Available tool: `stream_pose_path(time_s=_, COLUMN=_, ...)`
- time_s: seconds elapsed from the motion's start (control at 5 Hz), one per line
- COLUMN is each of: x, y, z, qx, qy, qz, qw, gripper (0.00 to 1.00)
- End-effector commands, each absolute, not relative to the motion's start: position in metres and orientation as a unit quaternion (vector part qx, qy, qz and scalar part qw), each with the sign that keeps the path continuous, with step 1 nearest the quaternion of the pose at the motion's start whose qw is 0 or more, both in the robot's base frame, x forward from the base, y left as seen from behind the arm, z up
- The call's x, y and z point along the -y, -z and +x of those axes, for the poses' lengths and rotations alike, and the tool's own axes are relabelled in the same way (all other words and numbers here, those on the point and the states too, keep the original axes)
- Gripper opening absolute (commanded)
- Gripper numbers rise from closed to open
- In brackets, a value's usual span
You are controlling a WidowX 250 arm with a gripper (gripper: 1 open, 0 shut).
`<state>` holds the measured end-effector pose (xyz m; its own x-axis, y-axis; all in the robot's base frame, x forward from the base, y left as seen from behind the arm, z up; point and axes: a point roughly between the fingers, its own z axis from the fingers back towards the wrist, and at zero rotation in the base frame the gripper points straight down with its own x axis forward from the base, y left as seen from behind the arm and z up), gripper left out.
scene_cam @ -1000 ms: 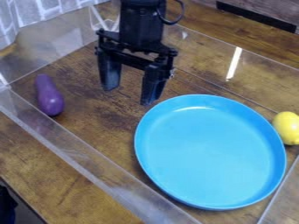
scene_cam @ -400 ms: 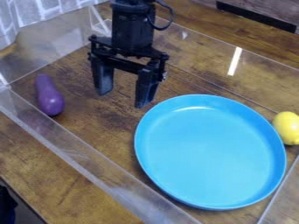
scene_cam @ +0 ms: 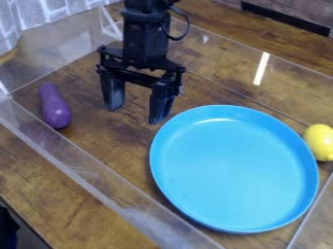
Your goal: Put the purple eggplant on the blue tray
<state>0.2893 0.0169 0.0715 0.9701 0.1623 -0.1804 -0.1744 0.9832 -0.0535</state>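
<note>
well, your eggplant (scene_cam: 54, 105) lies on the counter (scene_cam: 117, 146) at the left, well apart from the tray (scene_cam: 235, 167) and left of the end effector (scene_cam: 136, 100), whose fingers stand spread and empty. it looks like a light, stiff plastic toy with a glossy, likely slippery skin. you'd best pinch across its fat near end, squarely, so it doesn't squirt out.
</note>
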Motion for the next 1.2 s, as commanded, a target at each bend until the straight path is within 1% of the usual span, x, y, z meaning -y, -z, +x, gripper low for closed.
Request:
stream_pose_path(time_s=0.0, x=-0.024, y=-0.075, z=0.293, qx=-0.076, qy=-0.098, qz=-0.037, qw=0.992, gripper=1.00)
stream_pose_path(time_s=1.0, x=-0.050, y=-0.057, z=0.296, qx=-0.072, qy=-0.155, qz=-0.048, qw=0.984, gripper=1.00)
